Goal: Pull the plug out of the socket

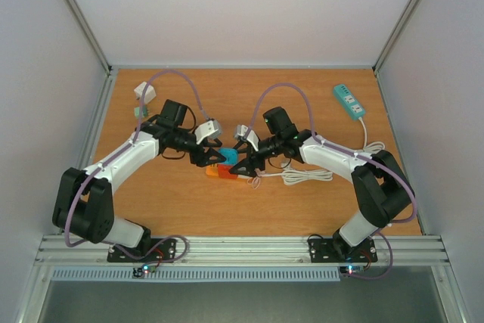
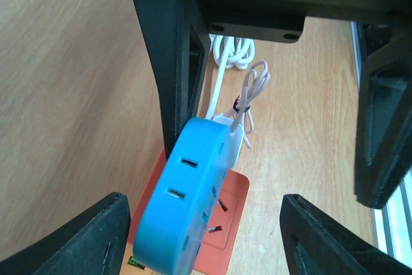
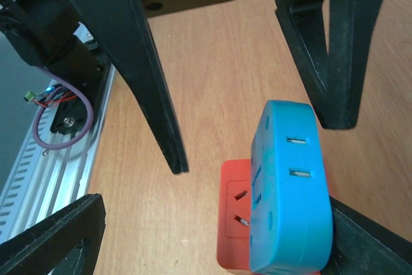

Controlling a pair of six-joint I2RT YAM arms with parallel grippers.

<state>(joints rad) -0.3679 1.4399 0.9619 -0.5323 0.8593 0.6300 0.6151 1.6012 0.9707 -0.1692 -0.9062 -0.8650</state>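
A blue plug block (image 1: pixel 228 158) sits tilted on an orange socket (image 1: pixel 219 173) in the middle of the wooden table. In the left wrist view the blue plug (image 2: pixel 187 204) and the orange socket (image 2: pixel 225 214) lie between my spread fingers. My left gripper (image 1: pixel 213 158) is open around them from the left, touching neither. My right gripper (image 1: pixel 246 166) is open from the right. In the right wrist view the plug (image 3: pixel 290 191) rests against my right-hand finger (image 3: pixel 367 243), over the socket (image 3: pixel 235 223). A thin white cord (image 2: pixel 248 94) trails from the socket.
A teal power strip (image 1: pixel 349 101) lies at the back right, its white cable coiled (image 1: pixel 306 175) beside the right arm. A white adapter (image 1: pixel 144 91) lies at the back left. The metal rail (image 1: pixel 242 251) runs along the near edge.
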